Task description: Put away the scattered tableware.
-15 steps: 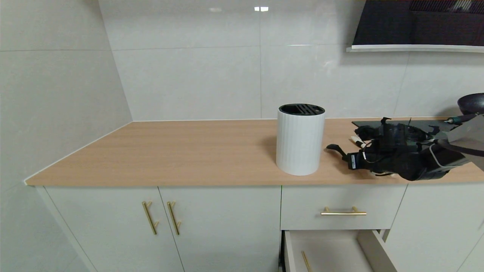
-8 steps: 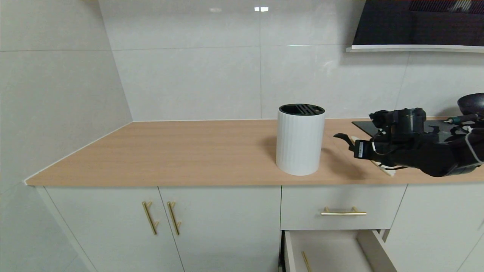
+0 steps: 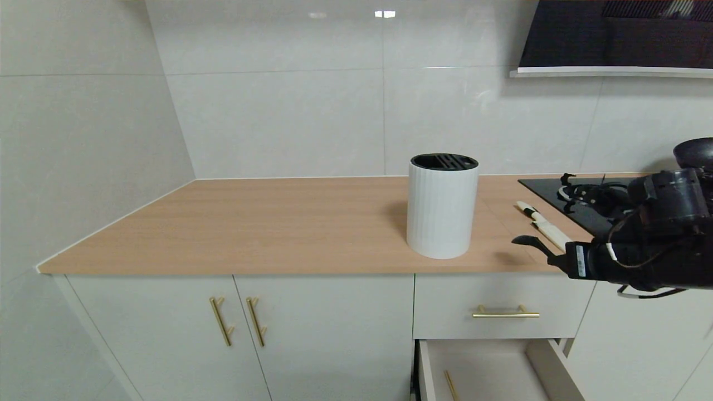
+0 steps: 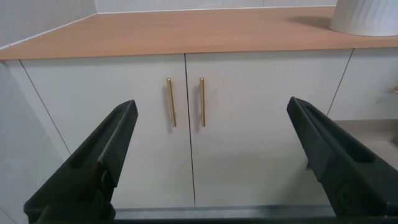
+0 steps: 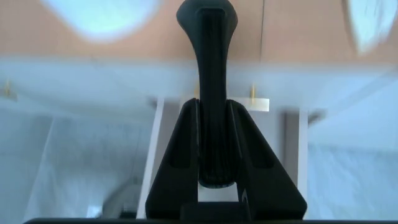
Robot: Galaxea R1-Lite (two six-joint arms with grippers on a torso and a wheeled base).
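My right gripper (image 3: 558, 259) hangs at the counter's front edge, right of the white ribbed holder (image 3: 443, 207) with its black slotted top. It is shut on a slim black utensil (image 3: 526, 241); in the right wrist view the utensil (image 5: 207, 74) sticks out between the closed fingers (image 5: 186, 134). I cannot tell what kind of utensil it is. A knife with a pale handle (image 3: 543, 225) lies on the counter behind the gripper. In the left wrist view my left gripper (image 4: 211, 168) is open, low in front of the cupboard doors (image 4: 186, 118).
Below the right gripper a drawer (image 3: 484, 370) stands pulled out, under a closed one with a brass handle (image 3: 506, 313). A black cooktop (image 3: 557, 195) and a dark wok (image 3: 693, 151) are at the counter's right end. The wooden counter (image 3: 267, 223) stretches left to the tiled wall.
My right gripper, still holding the black utensil, rose off the counter and then moved right and toward the counter's front edge. The knife it was covering now shows.
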